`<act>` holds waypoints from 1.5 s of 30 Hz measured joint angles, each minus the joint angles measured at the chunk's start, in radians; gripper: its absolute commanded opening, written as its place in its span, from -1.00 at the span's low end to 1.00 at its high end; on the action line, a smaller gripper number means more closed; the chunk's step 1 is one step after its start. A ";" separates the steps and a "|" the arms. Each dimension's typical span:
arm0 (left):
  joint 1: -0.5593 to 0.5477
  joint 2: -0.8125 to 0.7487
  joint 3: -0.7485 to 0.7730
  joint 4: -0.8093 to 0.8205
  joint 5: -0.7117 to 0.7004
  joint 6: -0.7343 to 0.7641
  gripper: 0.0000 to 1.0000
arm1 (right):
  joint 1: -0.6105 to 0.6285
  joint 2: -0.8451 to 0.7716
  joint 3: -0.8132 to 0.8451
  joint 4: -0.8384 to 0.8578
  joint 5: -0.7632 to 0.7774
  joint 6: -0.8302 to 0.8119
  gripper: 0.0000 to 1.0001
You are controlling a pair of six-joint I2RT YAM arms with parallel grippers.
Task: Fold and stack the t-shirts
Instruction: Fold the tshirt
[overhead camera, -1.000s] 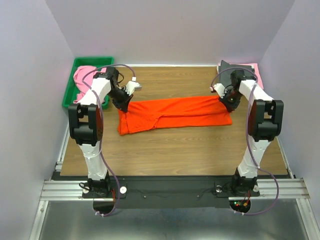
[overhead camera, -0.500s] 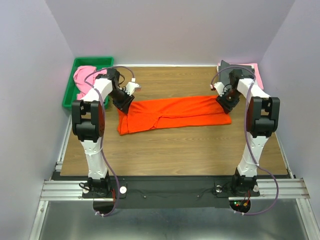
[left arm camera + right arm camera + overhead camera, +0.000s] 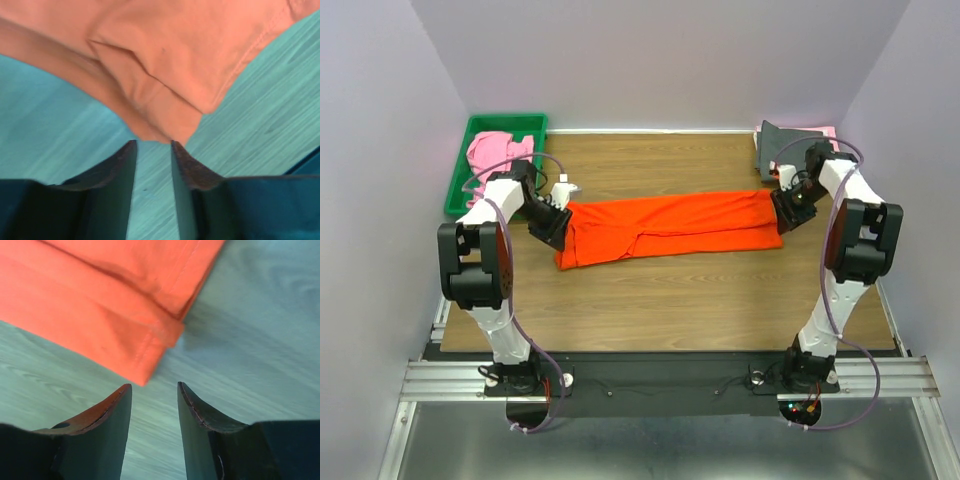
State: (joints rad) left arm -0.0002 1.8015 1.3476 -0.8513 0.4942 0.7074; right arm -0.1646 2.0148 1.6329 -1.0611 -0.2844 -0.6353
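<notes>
The bright orange t-shirt [image 3: 665,228] lies folded into a long band across the middle of the table. My left gripper [image 3: 553,222] is open and empty at the band's left end; in the left wrist view the orange cloth [image 3: 165,55] lies just beyond my fingertips [image 3: 129,150]. My right gripper [image 3: 788,210] is open and empty at the band's right end, with the orange corner [image 3: 115,315] just ahead of my fingers [image 3: 120,395]. A pink t-shirt [image 3: 495,153] lies crumpled in the green tray [image 3: 460,185]. A dark grey t-shirt [image 3: 785,145] lies folded at the back right.
The green tray stands at the back left corner. A pink cloth [image 3: 825,132] shows under the grey shirt at the back right. Bare wooden table [image 3: 670,300] lies in front of the orange band.
Both grippers have moved outward off the orange shirt's ends, the left one leftward and nearer, the right one rightward. The shirt stays flat in the same place.
</notes>
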 measured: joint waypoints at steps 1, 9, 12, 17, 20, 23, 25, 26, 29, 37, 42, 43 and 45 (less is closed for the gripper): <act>0.000 0.001 -0.019 0.005 0.006 -0.008 -0.09 | -0.005 0.002 -0.006 -0.006 -0.012 0.013 -0.07; -0.005 0.003 -0.127 0.082 0.043 -0.060 -0.56 | -0.004 0.066 -0.027 -0.009 -0.070 0.083 -0.53; -0.005 0.008 -0.148 0.106 0.043 -0.064 -0.91 | -0.005 0.086 -0.053 -0.010 -0.070 0.097 -0.82; -0.005 0.008 -0.190 0.126 0.034 -0.059 -1.00 | -0.013 0.081 -0.073 -0.002 -0.053 0.100 -0.99; -0.005 0.001 -0.219 0.121 0.035 -0.050 -1.00 | -0.024 0.063 -0.111 -0.002 -0.042 0.096 -0.99; -0.005 -0.032 -0.242 0.109 0.034 -0.036 -0.74 | -0.031 0.034 -0.152 -0.005 -0.027 0.085 -0.37; -0.005 -0.056 -0.238 0.088 0.033 -0.029 -0.44 | -0.031 0.024 -0.157 -0.014 -0.026 0.077 -0.17; -0.005 -0.064 -0.232 0.079 0.034 -0.028 -0.39 | -0.031 0.021 -0.154 -0.024 -0.026 0.074 -0.09; -0.005 -0.091 -0.184 0.031 0.054 -0.011 -0.29 | -0.031 0.014 -0.119 -0.052 -0.037 0.062 -0.03; -0.032 -0.187 -0.129 -0.039 0.120 0.029 -0.10 | -0.025 -0.063 0.004 -0.098 -0.183 0.063 -0.11; -0.074 -0.181 -0.214 -0.041 0.155 0.020 -0.02 | 0.029 -0.131 -0.035 -0.066 -0.333 0.153 -0.11; -0.079 -0.175 -0.226 -0.041 0.156 0.019 -0.01 | 0.052 -0.138 -0.054 -0.052 -0.357 0.173 -0.11; -0.082 -0.148 -0.232 -0.042 0.159 0.016 0.00 | 0.094 -0.140 -0.090 -0.024 -0.391 0.203 -0.10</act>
State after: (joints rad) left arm -0.0822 1.6539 1.1156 -0.8932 0.6537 0.7235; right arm -0.0708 1.8744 1.5425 -1.0847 -0.6754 -0.4328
